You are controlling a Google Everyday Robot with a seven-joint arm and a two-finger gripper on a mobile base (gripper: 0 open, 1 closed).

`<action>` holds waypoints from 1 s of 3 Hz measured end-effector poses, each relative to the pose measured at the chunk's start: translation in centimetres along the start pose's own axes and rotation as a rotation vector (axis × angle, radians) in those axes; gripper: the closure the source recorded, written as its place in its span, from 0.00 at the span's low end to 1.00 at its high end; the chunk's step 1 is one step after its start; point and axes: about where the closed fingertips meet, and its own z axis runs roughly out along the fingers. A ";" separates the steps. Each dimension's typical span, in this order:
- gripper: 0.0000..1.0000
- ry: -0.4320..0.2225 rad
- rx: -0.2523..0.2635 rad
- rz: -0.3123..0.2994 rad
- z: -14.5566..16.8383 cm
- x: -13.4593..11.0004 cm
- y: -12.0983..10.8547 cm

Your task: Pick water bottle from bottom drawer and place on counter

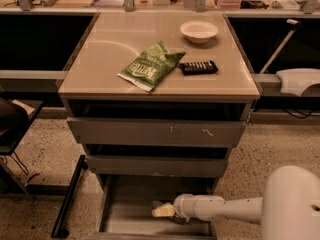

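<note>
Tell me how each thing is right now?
Bottom drawer: pulled open.
Two upper drawers: not pulled out.
Gripper: low inside the bottom drawer.
Bottle: in that drawer, mostly hidden under the gripper.
Bowl: upright on the counter, looks empty.
Bag: lying flat.
Snack bar: lying flat.

The hand [162, 210] sat low inside the open bottom drawer [120, 215], with the white arm [225, 208] entering from the right. On the table [100, 59] above lay a green snack bag [150, 65] and a black snack bar just beside it. A pale bowl [199, 31] stood farther back, apart from both.
</note>
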 end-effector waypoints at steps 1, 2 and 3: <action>0.00 0.084 0.016 0.182 4.6 9.4 -1.3; 0.00 0.082 0.016 0.185 4.7 9.3 -1.3; 0.00 -0.010 0.026 0.239 5.4 6.9 -1.1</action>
